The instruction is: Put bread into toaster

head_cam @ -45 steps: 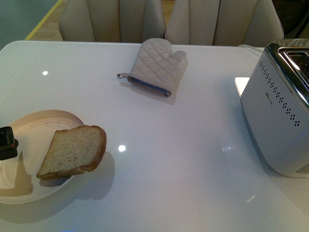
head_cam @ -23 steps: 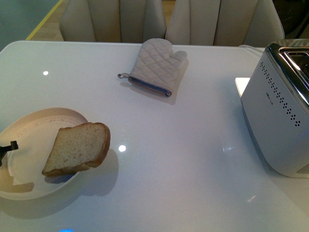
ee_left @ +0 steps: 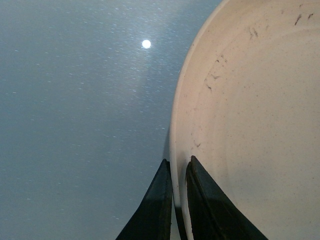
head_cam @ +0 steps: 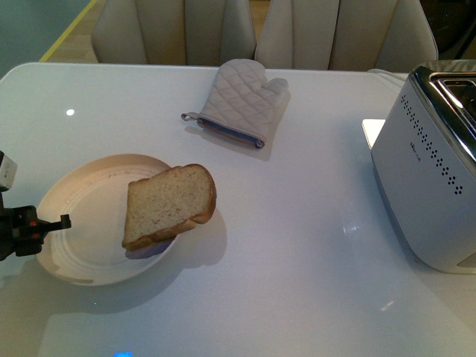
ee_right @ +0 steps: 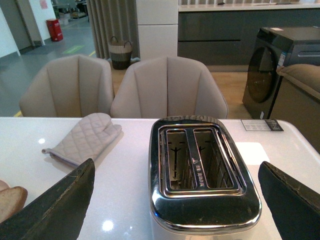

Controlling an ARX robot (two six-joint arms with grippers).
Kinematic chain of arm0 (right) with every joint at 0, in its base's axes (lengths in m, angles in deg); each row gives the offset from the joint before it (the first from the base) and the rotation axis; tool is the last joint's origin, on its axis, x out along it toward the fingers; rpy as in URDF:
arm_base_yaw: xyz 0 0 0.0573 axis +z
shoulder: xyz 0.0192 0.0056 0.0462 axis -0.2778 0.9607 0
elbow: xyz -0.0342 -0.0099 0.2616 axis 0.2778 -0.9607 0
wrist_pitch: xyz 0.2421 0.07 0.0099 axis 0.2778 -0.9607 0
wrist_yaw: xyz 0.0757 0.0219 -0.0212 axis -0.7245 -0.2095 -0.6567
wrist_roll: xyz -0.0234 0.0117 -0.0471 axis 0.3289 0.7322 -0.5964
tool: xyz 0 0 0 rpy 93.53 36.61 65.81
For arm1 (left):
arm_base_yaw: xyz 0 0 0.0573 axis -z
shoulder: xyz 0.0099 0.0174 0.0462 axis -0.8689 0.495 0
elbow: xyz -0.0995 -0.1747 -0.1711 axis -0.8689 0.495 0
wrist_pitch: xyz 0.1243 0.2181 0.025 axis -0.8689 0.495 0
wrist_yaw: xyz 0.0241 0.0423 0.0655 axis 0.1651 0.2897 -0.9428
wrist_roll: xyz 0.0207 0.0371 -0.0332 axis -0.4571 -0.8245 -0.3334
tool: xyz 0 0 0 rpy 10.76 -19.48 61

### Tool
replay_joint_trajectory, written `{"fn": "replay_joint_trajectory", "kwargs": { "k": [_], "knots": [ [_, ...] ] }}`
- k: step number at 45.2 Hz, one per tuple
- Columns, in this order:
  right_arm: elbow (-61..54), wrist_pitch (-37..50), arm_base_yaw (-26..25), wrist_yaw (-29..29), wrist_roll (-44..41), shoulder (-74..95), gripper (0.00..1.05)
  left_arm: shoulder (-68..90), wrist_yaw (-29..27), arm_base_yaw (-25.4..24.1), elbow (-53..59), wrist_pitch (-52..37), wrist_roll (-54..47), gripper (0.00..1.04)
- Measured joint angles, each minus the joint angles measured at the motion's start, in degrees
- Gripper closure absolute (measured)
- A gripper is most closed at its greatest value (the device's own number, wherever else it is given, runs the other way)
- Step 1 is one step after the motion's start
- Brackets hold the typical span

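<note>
A slice of tan bread (head_cam: 170, 204) lies tilted over the right rim of a cream plate (head_cam: 82, 212) at the table's left. My left gripper (head_cam: 58, 222) is shut on the plate's left rim; in the left wrist view its two dark fingers (ee_left: 155, 205) pinch the rim of the plate (ee_left: 250, 125). The white toaster (head_cam: 431, 171) with a chrome top stands at the right edge. In the right wrist view my right gripper (ee_right: 175, 202) hangs open above the toaster (ee_right: 200, 170), whose two slots are empty, and a corner of the bread (ee_right: 9, 200) shows.
A quilted beige oven mitt (head_cam: 242, 100) lies at the back middle of the white table (head_cam: 297, 245). Beige chairs (head_cam: 260, 30) stand behind the table. A white card (head_cam: 372, 130) lies next to the toaster.
The plate with the bread has slid to the right and slightly away from me, carried by my left gripper, which has come further into view. The toaster and mitt have not moved.
</note>
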Motion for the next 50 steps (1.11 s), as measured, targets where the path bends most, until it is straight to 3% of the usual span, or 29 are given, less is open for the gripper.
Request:
{"fn": "replay_joint_trajectory", "kwargs": {
  "k": [19, 40, 50],
  "knots": [
    [0.0, 0.0, 0.0, 0.0, 0.0, 0.0, 0.09, -0.7, -3.4, 15.1, 1.5, -0.2, 9.7, 1.0],
    [0.0, 0.0, 0.0, 0.0, 0.0, 0.0, 0.09, -1.4, -5.0, 20.8, 1.0, 1.7, 14.4, 1.0],
    [0.0, 0.0, 0.0, 0.0, 0.0, 0.0, 0.09, -3.9, -6.8, 19.1, 3.5, 1.1, 14.1, 0.6]
  ]
}}
